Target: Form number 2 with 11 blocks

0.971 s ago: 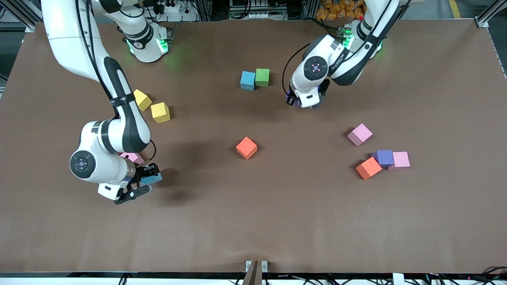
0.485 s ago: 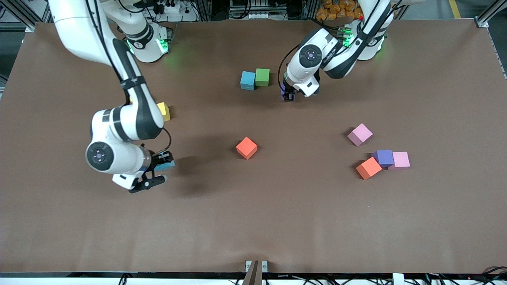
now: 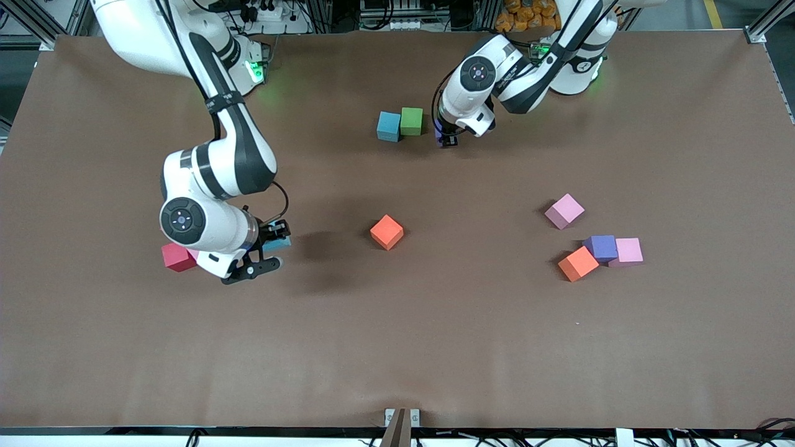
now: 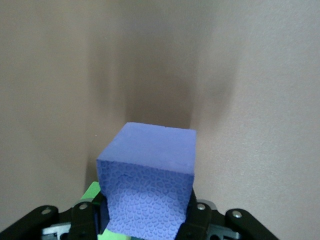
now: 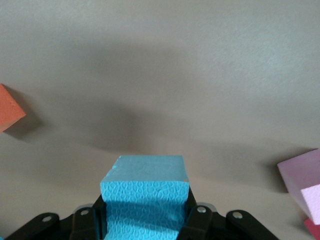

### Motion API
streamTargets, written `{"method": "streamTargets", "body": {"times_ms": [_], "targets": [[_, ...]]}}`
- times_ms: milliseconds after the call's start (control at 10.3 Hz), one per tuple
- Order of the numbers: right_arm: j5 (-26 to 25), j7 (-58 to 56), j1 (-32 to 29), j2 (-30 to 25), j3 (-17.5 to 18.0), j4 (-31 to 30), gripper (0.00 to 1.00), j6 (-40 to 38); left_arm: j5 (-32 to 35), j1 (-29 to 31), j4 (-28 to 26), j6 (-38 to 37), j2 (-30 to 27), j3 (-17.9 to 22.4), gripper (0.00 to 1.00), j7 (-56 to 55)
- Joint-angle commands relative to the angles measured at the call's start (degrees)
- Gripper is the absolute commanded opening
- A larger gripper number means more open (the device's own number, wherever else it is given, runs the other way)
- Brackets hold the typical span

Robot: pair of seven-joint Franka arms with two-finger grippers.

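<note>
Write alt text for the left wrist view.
The left gripper is shut on a purple block held just above the brown table. A sliver of green block shows beside the purple one.

A cyan block [image 3: 277,243] is being gripped in the right pincer [image 3: 268,247] over the tabletop [image 3: 397,347], beside a red block [image 3: 177,257]; a purple block [image 3: 440,131] is being gripped in the left pincer [image 3: 448,138], just beside a green block [image 3: 411,121] that is touching another cyan block [image 3: 389,126]
</note>
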Motion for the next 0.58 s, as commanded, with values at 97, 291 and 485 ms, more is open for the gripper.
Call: {"method": "streamTargets", "body": {"times_ms": [97,291,485], "targets": [[0.98,5.63,3.42,-2.89,-0.51,-2.71,0.18,0.12,-1.51,0.99,-4.49,7.22,-0.93,-5.52,0.00,0.01],[0.98,7.22,4.04,-2.98,-0.60,-2.71,0.18,0.12,-1.42,0.99,-5.19,10.01,-0.85,-6.94,0.00,0.10],[0.98,9.06,5.18,-3.07,-1.04,-2.71,0.17,0.12,-1.42,0.90,-5.99,11.71,-0.24,-7.29,0.00,2.55]]}}
